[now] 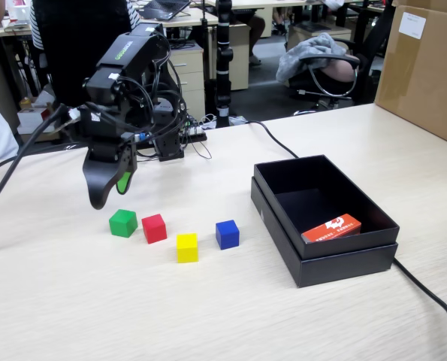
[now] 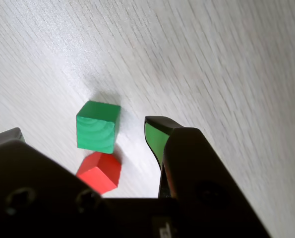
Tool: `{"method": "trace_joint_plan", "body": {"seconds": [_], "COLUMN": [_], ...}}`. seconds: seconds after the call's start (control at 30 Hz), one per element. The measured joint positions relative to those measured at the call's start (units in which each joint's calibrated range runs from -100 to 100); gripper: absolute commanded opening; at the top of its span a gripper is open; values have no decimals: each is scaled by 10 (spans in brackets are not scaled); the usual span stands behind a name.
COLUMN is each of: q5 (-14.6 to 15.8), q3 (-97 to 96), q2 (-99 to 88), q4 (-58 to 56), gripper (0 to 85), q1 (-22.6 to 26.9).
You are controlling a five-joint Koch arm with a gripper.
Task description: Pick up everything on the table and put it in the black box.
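Gripper [image 1: 110, 194] — black, with a green pad on the inner face of one finger; hangs in the air above the table, holding nothing. In the wrist view the jaws stand apart, one tip at the left edge, the padded finger [image 2: 157, 136] right of centre, and the green and red cubes show in the gap between them.

Green cube [image 1: 123, 222] — on the table, just below and slightly right of the gripper tip in the fixed view; in the wrist view [image 2: 97, 126] it lies in the opening between the jaws, clear of both.

Red cube [image 1: 154, 228] — beside the green one on its right in the fixed view, a narrow gap between; in the wrist view [image 2: 100, 171] partly cut off by the gripper body.

Yellow cube [image 1: 186, 247] — next along, a little nearer the camera.

Blue cube [image 1: 227, 234] — last in the row, between the yellow cube and the box, apart from both.

Black box [image 1: 322, 265] — shallow, open, double-rimmed, right of the cubes. No cube inside.

Orange-red packet [image 1: 331, 227] — flat, with a white mark; lies in the box, against its near right corner.

Table [image 1: 208, 316] — pale wood grain; a black cable [image 1: 426, 293] runs across it behind the box and off the near right edge.

Brown carton [image 1: 422, 68] — far right edge of the table.
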Motion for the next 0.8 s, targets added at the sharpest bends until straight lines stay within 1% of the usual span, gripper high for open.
{"method": "trace_joint_plan", "body": {"seconds": [0.37,0.43,0.53,0.7,0.8], "q5": [0,0,0,-5,-8], "q3": [53,53,53,53,53], "q2": [127,136,149,167,172], "q4": [0,0,0,0,0], "gripper": [473,427,399,394,254], "q1": [6,9,11,12,11]}}
